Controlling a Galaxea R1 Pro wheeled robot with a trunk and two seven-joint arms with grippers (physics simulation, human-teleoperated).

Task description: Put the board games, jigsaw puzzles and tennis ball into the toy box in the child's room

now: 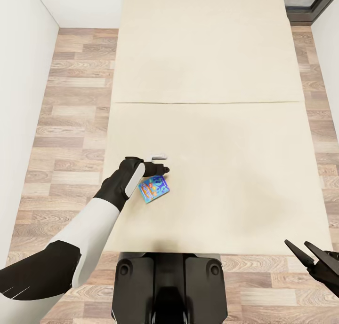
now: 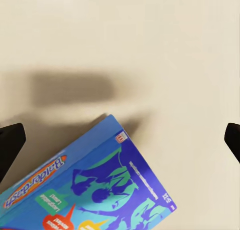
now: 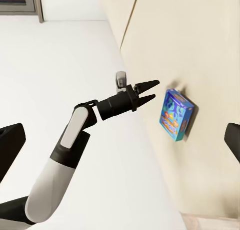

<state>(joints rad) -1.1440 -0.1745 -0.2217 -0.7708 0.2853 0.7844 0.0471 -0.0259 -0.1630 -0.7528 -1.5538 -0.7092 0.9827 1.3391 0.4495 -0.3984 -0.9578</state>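
A light blue board game point(image 1: 154, 189) with blue lettering lies flat on the cream bed point(image 1: 212, 126), near its front left part. My left gripper point(image 1: 162, 164) hovers just above the box's far edge, open, with nothing between its fingers. In the left wrist view the board game point(image 2: 100, 185) lies below the widely spread fingertips point(image 2: 11, 142). The right wrist view shows the left gripper point(image 3: 154, 89) close beside the box point(image 3: 175, 113), apart from it. My right gripper point(image 1: 310, 254) hangs open off the bed's front right corner, over the floor.
Wood-plank floor point(image 1: 70, 126) runs along both sides of the bed. A white wall point(image 1: 19, 103) stands close on the left. A dark window frame point(image 1: 310, 6) is at the far right. My base point(image 1: 169, 286) stands against the bed's front edge.
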